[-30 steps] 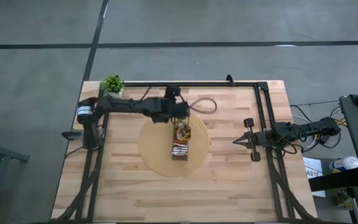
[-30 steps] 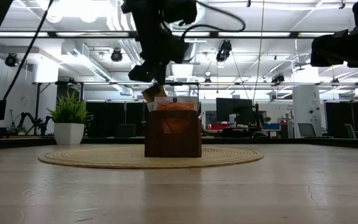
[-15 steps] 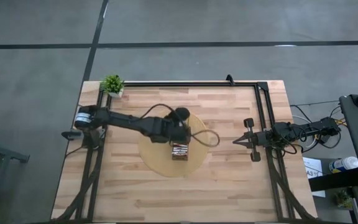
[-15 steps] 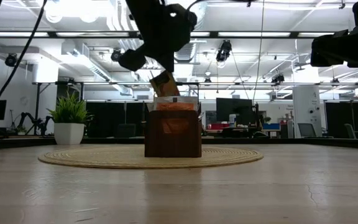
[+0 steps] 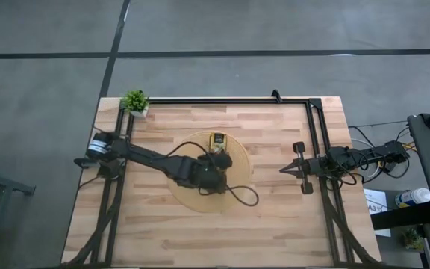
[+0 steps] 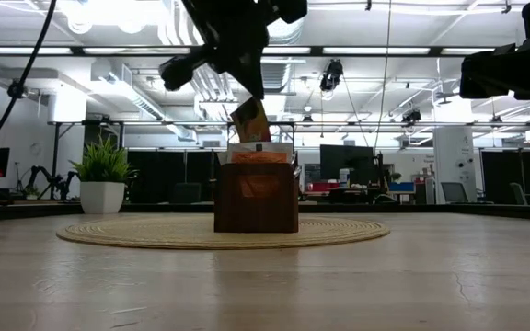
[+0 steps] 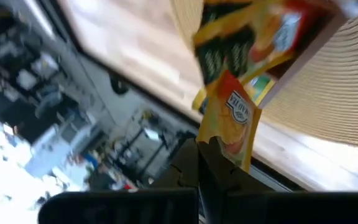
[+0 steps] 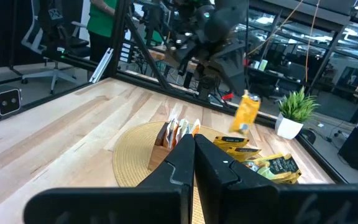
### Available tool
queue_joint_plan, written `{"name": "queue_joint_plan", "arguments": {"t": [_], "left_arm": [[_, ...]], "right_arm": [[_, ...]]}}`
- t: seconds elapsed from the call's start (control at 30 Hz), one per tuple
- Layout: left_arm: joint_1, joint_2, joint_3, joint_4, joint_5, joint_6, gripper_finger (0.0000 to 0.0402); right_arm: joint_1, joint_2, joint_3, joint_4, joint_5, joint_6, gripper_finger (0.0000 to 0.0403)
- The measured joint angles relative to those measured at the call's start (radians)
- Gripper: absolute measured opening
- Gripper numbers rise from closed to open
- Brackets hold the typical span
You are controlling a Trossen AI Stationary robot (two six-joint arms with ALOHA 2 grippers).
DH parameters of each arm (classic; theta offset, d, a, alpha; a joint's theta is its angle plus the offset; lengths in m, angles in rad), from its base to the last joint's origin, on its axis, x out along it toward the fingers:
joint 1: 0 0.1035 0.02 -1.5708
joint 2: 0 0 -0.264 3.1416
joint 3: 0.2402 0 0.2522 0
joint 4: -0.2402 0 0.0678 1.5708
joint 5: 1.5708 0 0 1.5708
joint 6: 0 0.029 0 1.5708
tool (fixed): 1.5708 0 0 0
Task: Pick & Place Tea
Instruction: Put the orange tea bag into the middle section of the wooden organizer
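A round woven disc lies mid-table, with the brown box standing upright on it and sachets sticking up from its open top. More tea sachets lie loose on the disc's far part. My left gripper's fingers hang beyond the box, over the loose sachets, shut on an orange tea sachet. In the high view the left arm hides the box. My right gripper waits shut and level at the table's right side, touching nothing. My left gripper pinches the orange sachet by its edge between its two fingertips. The fingers slant down from above. The rest of the sachet sticks out beyond them. It hangs tilted below the fingers, held above the loose sachets.
A small potted plant stands at the far left corner. A black cable loop trails from the left arm over the disc's near right part. Black frame rails run along the table's far, left and right sides. Bare wood lies near the front edge.
My left gripper has swung from the disc's far side toward the table's near edge, carrying the orange sachet to above the loose sachets beyond the box. The wrist has rolled, so the sachet now stands more upright. The fingers have stayed shut on it.
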Motion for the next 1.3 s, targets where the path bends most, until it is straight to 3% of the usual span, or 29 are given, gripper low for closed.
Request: {"name": "queue_joint_plan", "arguments": {"t": [0.27,0.47,0.93,1.3], "left_arm": [[-0.022,0.0,-0.001,0.052,0.059,0.143,0.0],[-0.022,0.023,-0.005,0.074,0.185,0.186,0.0],[0.006,0.036,-0.089,0.143,0.125,0.413,0.0],[0.053,0.035,-0.112,0.182,0.182,0.558,0.0]], "right_arm": [[0.0,0.0,0.0,0.0,0.0,0.0,0.0008],[0.0,0.0,0.0,0.0,0.0,0.0,0.0009],[0.0,0.0,0.0,0.0,0.0,0.0,0.0008],[0.0,0.0,0.0,0.0,0.0,0.0,0.0009]]}}
